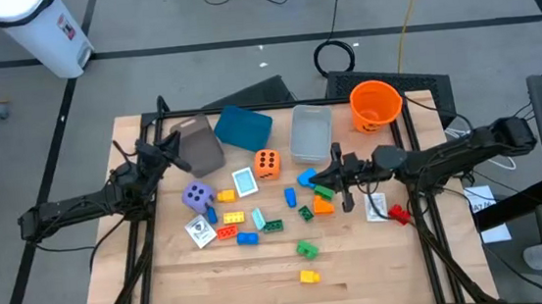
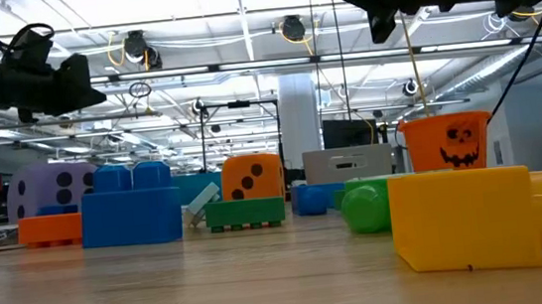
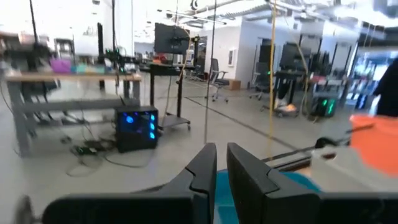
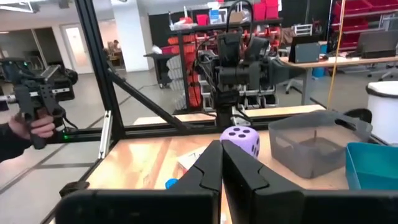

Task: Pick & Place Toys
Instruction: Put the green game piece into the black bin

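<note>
Hovering over the toys, both claws are empty, so the step in hand looks like the approach before a pick. In the high view the right claw [image 1: 340,177] sits right of centre, its fingers pressed shut with nothing between them, above the orange brick [image 1: 323,205] and beside the blue brick [image 1: 306,177]. The left claw [image 1: 166,149] hangs at centre left, near the grey bin [image 1: 199,145], fingers all but closed and holding nothing. The toys lie scattered mid-frame on the worktop [image 1: 263,281]: the purple die [image 1: 196,195], the orange die [image 1: 267,163], a card [image 1: 244,182], the green brick [image 1: 306,249] and the yellow brick [image 1: 308,277] lower down.

The next move, I judge, calls for the right claw to open, drop over 1 brick and close on it, then carry it to a container. The clear bin [image 1: 311,133], teal box [image 1: 243,128] and orange bucket [image 1: 375,104] stand along the upper edge. Crowding is the obstacle: neighbouring bricks lie close enough to be nudged.
</note>
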